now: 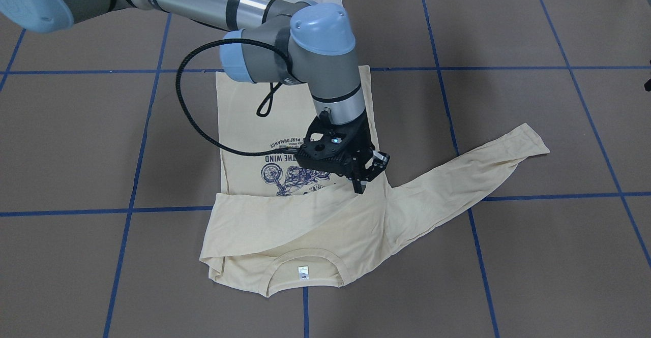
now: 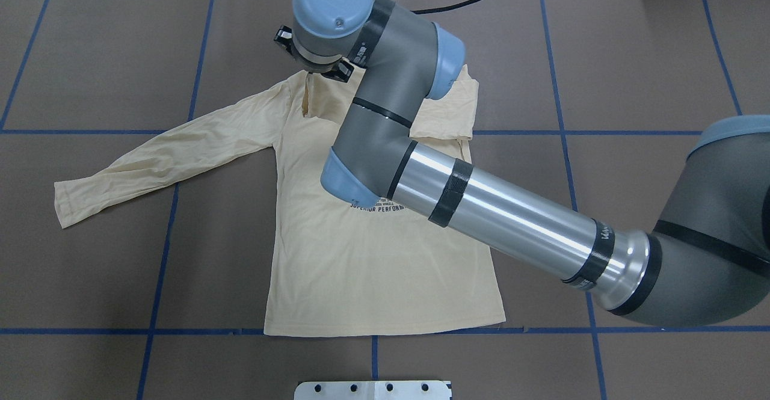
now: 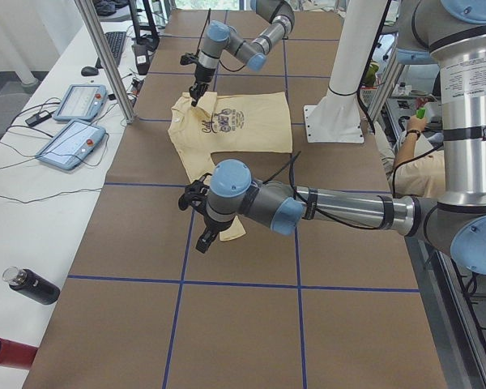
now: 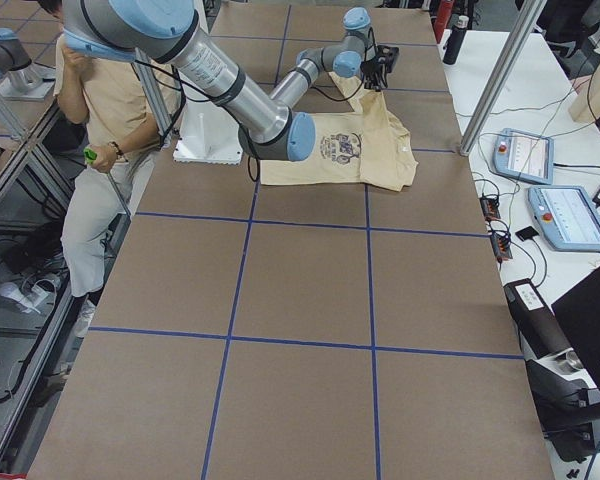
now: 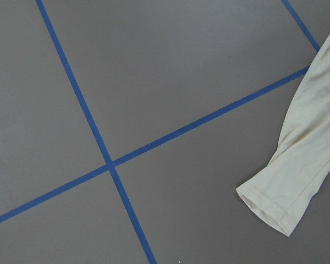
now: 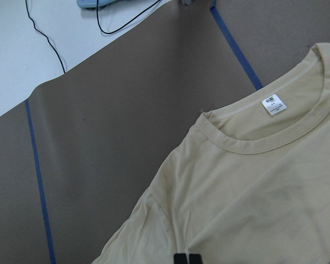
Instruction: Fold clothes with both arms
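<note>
The pale cream-yellow T-shirt (image 1: pixel 244 114) lies flat on the brown table (image 1: pixel 508 256), print up, neckline away from me. One sleeve is folded across the chest; the other sleeve (image 2: pixel 162 159) lies spread out to the robot's left. My right gripper (image 1: pixel 360 188) stands tip-down at the end of the folded sleeve, shut on it; its fingertips (image 6: pixel 180 258) show closed in the right wrist view. My left gripper (image 3: pixel 204 235) hovers by the spread sleeve's cuff (image 5: pixel 275 203); I cannot tell whether it is open or shut.
Blue tape lines (image 2: pixel 162 237) grid the table. The white pedestal base (image 2: pixel 373 390) stands at the robot's side of the table. Tablets (image 3: pixel 81 101) and a dark bottle (image 3: pixel 32 288) lie on the side bench. A person (image 4: pixel 100 120) sits behind the robot.
</note>
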Tool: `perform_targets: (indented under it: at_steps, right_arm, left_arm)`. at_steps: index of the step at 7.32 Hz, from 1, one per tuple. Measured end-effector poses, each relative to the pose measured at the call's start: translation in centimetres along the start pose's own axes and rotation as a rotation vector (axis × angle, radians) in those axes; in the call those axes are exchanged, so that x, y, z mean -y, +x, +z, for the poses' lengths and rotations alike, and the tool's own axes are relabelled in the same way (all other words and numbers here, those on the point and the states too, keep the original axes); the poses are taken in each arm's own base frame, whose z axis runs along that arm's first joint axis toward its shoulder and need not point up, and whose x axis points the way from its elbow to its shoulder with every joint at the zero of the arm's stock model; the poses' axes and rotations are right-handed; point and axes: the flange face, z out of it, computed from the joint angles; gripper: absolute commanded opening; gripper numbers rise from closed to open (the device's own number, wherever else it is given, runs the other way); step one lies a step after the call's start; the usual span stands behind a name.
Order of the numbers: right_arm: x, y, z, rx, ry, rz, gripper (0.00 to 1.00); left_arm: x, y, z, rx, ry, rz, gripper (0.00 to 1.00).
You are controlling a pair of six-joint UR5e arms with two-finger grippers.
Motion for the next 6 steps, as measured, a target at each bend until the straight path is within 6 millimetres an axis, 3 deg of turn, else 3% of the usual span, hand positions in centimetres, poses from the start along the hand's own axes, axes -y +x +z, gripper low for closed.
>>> perform_targets:
  at_steps: [2,5,6]
  right_arm:
    - [-3.6,-0.7,3.6,0.015,0.013,-0.02,0.0]
    - [-4.7,-3.2,5.8,0.018,0.018,-0.009,0.0]
    - [-4.8,-3.7,6.4,0.024,0.017,0.006,0.1]
  left_arm:
    - [0.0,0.0,0.1,-0.001,-0.001,-0.001,1.0]
    - [0.0,0.0,0.1,-0.002,-0.002,-0.001,1.0]
    - [0.0,0.1,0.0,-0.002,-0.001,0.001,1.0]
